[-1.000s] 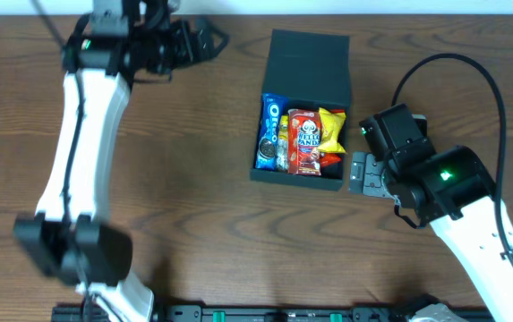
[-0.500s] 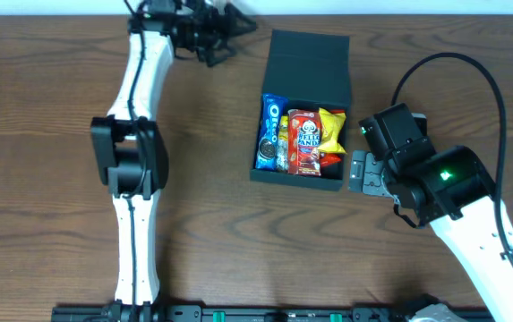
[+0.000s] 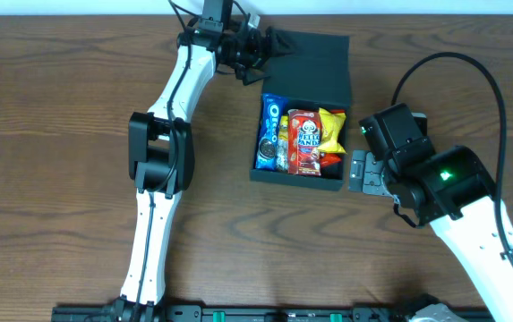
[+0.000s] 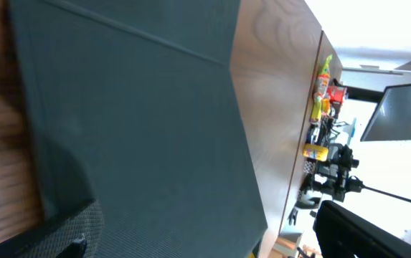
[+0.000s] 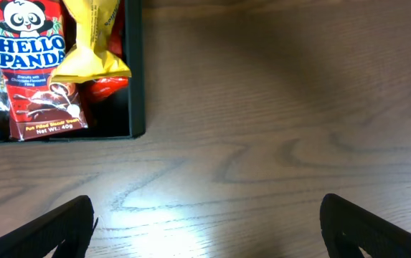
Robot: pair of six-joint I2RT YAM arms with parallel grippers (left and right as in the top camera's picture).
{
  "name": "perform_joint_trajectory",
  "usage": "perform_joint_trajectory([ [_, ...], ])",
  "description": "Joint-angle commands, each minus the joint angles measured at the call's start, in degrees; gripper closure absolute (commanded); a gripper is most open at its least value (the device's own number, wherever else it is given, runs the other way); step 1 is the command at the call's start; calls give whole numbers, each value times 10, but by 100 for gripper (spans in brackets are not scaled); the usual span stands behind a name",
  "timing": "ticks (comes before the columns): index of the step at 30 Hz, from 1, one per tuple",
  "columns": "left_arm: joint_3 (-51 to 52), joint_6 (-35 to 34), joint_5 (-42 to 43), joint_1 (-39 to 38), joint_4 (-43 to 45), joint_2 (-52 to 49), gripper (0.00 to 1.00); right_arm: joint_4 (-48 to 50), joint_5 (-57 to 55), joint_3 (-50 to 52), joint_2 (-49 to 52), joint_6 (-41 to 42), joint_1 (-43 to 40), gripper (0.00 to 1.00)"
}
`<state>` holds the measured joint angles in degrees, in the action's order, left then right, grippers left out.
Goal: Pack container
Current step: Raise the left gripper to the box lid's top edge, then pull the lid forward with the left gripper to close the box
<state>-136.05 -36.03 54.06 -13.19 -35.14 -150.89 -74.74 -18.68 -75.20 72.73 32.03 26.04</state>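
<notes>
The container (image 3: 303, 177) is a dark teal-black box in the middle of the table, open, with its flap lid (image 3: 314, 63) laid back on the far side. Inside lie a blue Oreo pack (image 3: 270, 132), a red Hello Panda pack (image 3: 304, 141) and a yellow packet (image 3: 331, 128). My left gripper (image 3: 272, 42) is open at the lid's far left corner. In the left wrist view the lid (image 4: 140, 122) fills the frame between my spread fingers. My right gripper (image 3: 361, 172) is open over bare table just right of the box. The right wrist view shows the box wall (image 5: 138, 72), Hello Panda (image 5: 29, 72) and yellow packet (image 5: 90, 43).
The table's far edge (image 3: 399, 12) runs just behind the lid. A black cable (image 3: 453, 67) loops over the right side of the table. A black rail (image 3: 265, 313) lies along the near edge. My left arm (image 3: 162, 134) stretches across the left half.
My left arm has swung right along the far edge, from the far left to the lid's corner. The right arm and the box have not moved.
</notes>
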Motion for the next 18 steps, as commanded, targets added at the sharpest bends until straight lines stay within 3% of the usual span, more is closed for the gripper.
perform_joint_trajectory([
  [1,-17,2,-41,9,-8,-7,4,0,-10,0,-1,5,-2,1],
  [11,-17,10,-116,6,-28,-7,5,5,-10,0,-1,5,-2,1],
  [18,-17,9,-116,-6,-21,-15,4,6,-10,0,-1,5,-2,1],
])
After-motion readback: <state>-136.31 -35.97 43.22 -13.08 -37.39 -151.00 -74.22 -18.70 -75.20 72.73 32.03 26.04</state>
